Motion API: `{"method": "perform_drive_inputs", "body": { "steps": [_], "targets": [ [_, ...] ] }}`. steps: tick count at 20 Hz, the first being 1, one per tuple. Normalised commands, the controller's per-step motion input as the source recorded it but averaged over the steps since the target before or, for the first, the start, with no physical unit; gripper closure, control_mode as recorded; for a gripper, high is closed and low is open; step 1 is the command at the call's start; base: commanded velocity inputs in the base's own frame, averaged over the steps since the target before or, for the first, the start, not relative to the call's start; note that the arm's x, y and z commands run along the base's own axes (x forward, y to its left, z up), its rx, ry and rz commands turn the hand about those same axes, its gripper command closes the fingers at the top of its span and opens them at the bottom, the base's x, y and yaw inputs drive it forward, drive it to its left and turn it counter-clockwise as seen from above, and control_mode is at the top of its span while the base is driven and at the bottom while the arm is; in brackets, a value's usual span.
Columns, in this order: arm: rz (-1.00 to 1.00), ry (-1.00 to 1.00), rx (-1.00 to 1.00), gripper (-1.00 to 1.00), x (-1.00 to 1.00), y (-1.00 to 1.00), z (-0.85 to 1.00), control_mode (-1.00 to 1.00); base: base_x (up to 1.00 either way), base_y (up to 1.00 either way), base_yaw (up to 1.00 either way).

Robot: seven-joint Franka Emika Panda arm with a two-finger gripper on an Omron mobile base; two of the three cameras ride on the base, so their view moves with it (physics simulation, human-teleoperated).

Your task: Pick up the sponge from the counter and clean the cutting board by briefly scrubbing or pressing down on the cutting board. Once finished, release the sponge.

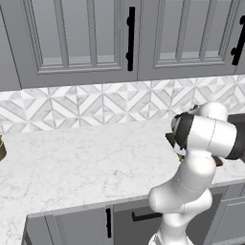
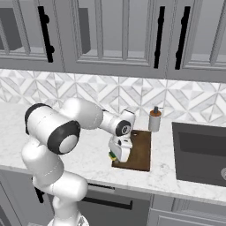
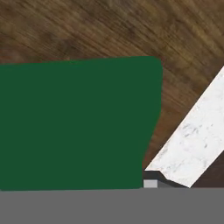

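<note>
Sponge [image 3: 74, 124], a small block with a dark green top over yellow, is pressed onto the near left corner of the flat dark brown wooden cutting board [image 2: 140, 150] on the white marble-look counter [image 2: 163, 174]. It is seen under the two-finger gripper [image 2: 117, 155]; whether the jaws clasp it cannot be told.

Upper cabinets [image 2: 114, 31]: grey, panelled doors w/ black vertical handles [image 2: 160, 37]. Backsplash [image 2: 132, 95]: grey-white diamond tile, runs full width below them. Soap dispenser [image 2: 154, 119]: grey body, upright, near the backsplash, just left of sink. Sink basin [image 2: 201, 152]: dark, rectangular, right side. Lower cabinets [image 1: 72, 225]: grey, black handles [image 1: 108, 222]. Dark olive obj [image 1: 2, 148] at left frame edge, cut off, can't ID.
</note>
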Motion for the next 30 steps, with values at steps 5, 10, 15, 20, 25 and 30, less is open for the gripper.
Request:
{"method": "perform_drive_inputs", "body": {
  "steps": [5, 10, 15, 20, 25, 30],
  "targets": [
    [0.0, 0.02, 0.02, 1.0, -1.0, -0.01, -0.42, -1.0, 0.0, 0.0, 0.0],
    [0.0, 0.01, 0.03, 1.0, -1.0, -0.07, -0.35, -1.0, 0.0, 0.0, 0.0],
    [0.01, 0.03, 0.01, 1.0, -1.0, -0.11, -0.3, -1.0, 0.0, 0.0, 0.0],
    [0.04, 0.0, 0.01, 1.0, -0.85, -0.22, 0.02, -1.0, 0.0, 0.0, 0.0],
    [0.0, 0.0, 0.0, 1.0, 0.52, 0.39, 0.62, -1.0, 0.0, 0.0, 0.0],
    [0.0, 0.0, 0.0, 1.0, 1.0, 0.81, 0.65, -1.0, 0.0, 0.0, 0.0]
  ]
}}
